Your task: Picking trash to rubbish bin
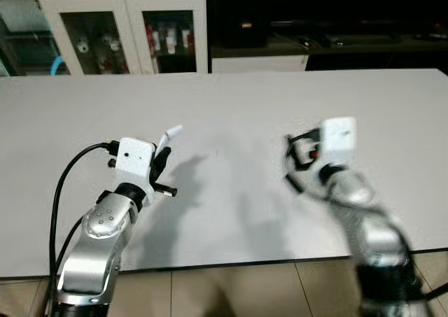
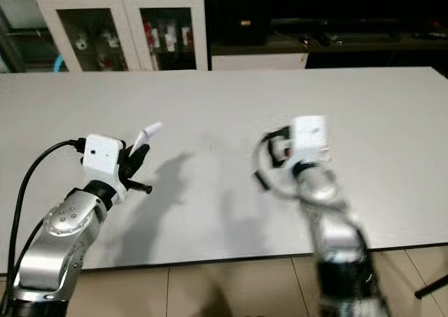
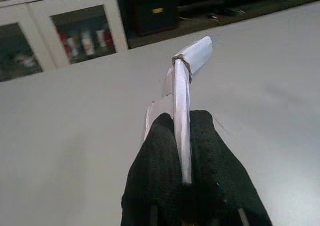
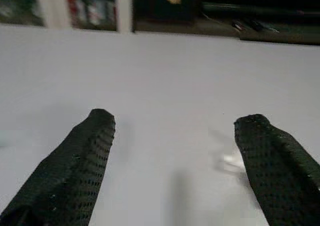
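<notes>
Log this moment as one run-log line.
left hand: shut on white scrap, above table | right hand: open, over table | bin: unseen

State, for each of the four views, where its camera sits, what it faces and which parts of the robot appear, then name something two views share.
Left eye: head, down at white table; both arms.
Right eye: same scene, offset.
Left wrist: along left claw, shut on white paper scrap.
Right wrist: along right claw, open above table.
Shared: cabinet beyond the table.
</notes>
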### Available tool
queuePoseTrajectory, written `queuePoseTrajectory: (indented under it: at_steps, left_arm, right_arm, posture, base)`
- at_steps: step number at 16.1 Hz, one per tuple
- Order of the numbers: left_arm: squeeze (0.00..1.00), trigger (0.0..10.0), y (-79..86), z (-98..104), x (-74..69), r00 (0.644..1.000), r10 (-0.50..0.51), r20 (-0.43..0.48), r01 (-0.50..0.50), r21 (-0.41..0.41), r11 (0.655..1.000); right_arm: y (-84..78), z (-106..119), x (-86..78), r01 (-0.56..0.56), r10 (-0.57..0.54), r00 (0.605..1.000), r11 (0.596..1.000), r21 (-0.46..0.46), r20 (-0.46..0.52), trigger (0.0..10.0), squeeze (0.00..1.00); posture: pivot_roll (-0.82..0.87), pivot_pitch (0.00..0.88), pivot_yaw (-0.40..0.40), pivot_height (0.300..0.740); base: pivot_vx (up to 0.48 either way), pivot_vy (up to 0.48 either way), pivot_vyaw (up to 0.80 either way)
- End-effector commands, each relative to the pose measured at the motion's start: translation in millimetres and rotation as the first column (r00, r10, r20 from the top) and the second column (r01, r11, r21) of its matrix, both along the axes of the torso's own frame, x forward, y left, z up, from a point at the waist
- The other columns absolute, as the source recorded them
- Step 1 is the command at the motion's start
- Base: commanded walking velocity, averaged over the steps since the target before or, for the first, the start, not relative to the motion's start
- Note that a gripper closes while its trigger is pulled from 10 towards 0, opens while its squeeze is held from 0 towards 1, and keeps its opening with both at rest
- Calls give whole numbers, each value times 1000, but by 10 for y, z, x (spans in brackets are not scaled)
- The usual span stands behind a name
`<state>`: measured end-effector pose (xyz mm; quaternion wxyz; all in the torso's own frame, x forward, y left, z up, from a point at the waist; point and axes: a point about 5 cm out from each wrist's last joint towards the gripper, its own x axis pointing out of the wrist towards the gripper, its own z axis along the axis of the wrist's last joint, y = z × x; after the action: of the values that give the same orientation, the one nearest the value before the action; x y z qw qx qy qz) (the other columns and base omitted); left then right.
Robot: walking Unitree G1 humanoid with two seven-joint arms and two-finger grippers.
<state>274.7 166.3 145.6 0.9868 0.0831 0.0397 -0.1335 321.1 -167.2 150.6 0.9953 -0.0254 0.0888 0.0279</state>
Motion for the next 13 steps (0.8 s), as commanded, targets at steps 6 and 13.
queuePoseTrajectory:
  at_steps: [6, 13]
  left_arm:
    - [0, 10000, -7, 85, 27, 999, 38, 30, -37, -35, 999]
    - [0, 10000, -33, 65, 30, 999, 31, 19, -30, -37, 999]
  right_arm:
    - [-10, 113, 122, 1, -1, 1000, 999, -51, 4, 10000, 0]
    - [-13, 203, 110, 7, -5, 999, 999, -45, 38, 10000, 0]
  posture:
    - [13, 21, -19, 740]
    - [5, 20, -16, 740]
  base:
    - [0, 0, 0]
    - [0, -174, 0]
